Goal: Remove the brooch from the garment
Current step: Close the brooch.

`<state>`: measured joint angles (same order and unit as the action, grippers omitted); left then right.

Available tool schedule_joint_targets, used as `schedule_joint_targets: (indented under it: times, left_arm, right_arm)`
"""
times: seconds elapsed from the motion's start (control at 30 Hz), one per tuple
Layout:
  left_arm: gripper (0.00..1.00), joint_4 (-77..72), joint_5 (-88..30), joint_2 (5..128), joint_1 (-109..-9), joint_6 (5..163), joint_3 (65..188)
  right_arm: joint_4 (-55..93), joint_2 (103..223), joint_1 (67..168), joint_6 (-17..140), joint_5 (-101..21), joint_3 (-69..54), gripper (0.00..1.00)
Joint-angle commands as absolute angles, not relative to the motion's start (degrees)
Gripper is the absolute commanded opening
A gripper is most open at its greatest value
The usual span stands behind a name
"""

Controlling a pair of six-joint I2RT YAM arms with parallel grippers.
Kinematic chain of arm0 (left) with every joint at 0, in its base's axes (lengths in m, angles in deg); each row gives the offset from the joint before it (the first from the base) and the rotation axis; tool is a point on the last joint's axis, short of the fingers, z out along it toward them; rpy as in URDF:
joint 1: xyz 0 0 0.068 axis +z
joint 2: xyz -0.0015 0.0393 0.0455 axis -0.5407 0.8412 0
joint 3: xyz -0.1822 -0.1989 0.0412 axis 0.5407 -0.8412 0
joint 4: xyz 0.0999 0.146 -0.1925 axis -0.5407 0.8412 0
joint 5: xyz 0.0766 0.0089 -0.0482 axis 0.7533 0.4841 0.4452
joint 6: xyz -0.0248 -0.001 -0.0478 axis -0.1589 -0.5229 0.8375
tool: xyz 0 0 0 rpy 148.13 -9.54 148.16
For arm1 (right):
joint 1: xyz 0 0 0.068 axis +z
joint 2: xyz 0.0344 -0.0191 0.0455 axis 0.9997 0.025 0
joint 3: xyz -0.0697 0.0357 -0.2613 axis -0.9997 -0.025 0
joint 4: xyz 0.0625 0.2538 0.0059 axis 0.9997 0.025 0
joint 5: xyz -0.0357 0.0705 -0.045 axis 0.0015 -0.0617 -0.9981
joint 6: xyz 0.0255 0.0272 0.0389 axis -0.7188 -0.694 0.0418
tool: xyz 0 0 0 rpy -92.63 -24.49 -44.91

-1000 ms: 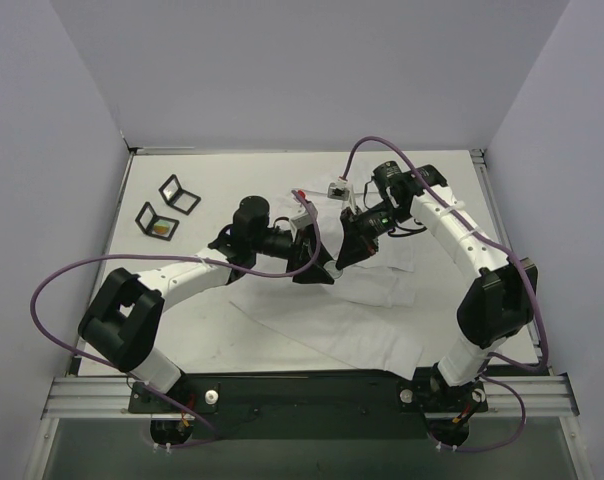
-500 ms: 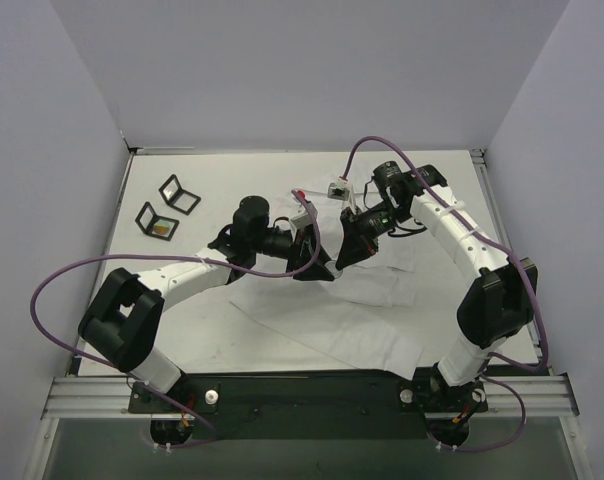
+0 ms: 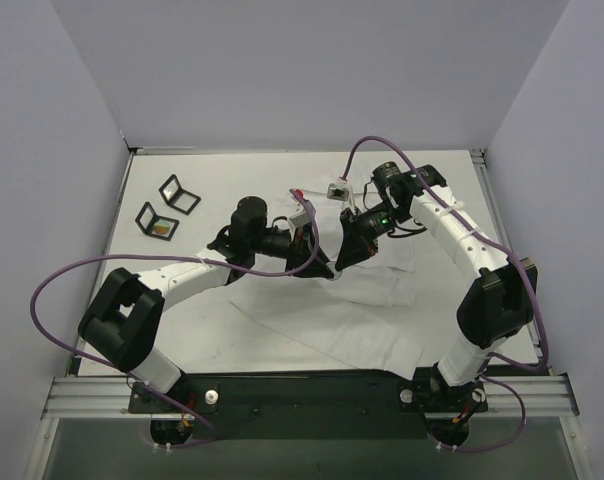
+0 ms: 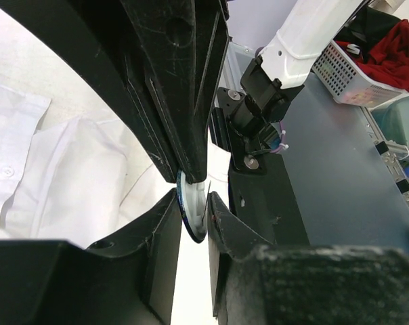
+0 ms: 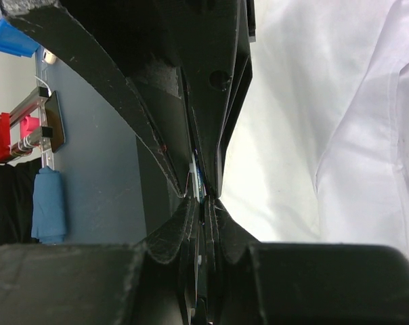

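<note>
Left gripper (image 4: pixel 194 201) is closed down on the brooch (image 4: pixel 194 220), one finger against each face. The brooch is a thin round disc seen edge-on, pale with a dark bluish rim. I can't tell whether it's pinned to the cloth.

Jammed right up against that spot, tip to tip, is the right gripper (image 5: pixel 204 202). Its fingers are closed on the disc, which sits between them, so it crowds the whole area.

Underneath and around both grippers is the garment (image 3: pixel 367 325), a white shirt lying rumpled on the table (image 3: pixel 242 175). You can see soft folds and a small button just off to the side of the left fingers.

Further out on the left arm's side, well apart from the action, sit two little black-framed squares (image 3: pixel 180 194) (image 3: pixel 156 220). Purple cables (image 3: pixel 52 290) loop off both arms.
</note>
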<state>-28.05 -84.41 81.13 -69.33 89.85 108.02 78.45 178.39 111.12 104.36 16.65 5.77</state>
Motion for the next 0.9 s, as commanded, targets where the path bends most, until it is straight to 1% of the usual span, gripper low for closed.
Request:
schedule_joint_targets:
  times: [0.0,0.07,0.1,0.17,0.27,0.33,0.43,0.6,0.7,0.87]
  left_arm:
    - [0.31,-32.40,-86.55,80.49,-68.94,90.59,108.14]
    - [0.31,-33.97,-87.78,80.23,-68.77,91.55,107.96]
    - [0.36,-35.20,-88.40,80.23,-68.42,92.42,107.87]
    - [0.40,-40.98,-90.07,80.06,-67.80,96.20,106.65]
    - [0.43,-49.68,-91.56,80.40,-66.75,102.88,105.15]
    - [0.43,-50.51,-91.57,80.67,-66.66,104.03,105.32]
    - [0.43,-49.28,-90.95,80.93,-66.92,102.99,105.59]
    - [0.43,-40.59,-89.38,80.49,-67.45,97.19,106.73]
    - [0.48,-35.76,-88.58,80.41,-67.97,93.50,107.69]
    - [0.50,-27.33,-87.09,80.32,-68.85,87.52,109.98]
  right_arm:
    - [80.60,178.01,110.89,106.59,18.01,6.87,0.00]
    - [80.69,177.93,110.98,106.76,17.92,6.87,0.00]
    - [80.69,178.01,110.89,106.85,17.92,6.87,0.00]
    - [80.77,177.84,110.81,106.93,17.92,6.87,0.00]
    - [80.77,177.75,110.63,106.94,17.92,6.87,0.00]
    - [80.86,177.83,110.63,106.94,17.92,6.95,0.00]
    - [80.86,177.92,110.63,106.85,17.83,7.04,0.00]
    - [80.86,177.92,110.63,106.85,17.74,7.22,0.00]
    - [80.86,177.84,110.63,106.94,17.66,7.31,0.00]
    - [80.86,177.84,110.63,106.94,17.39,7.39,0.00]
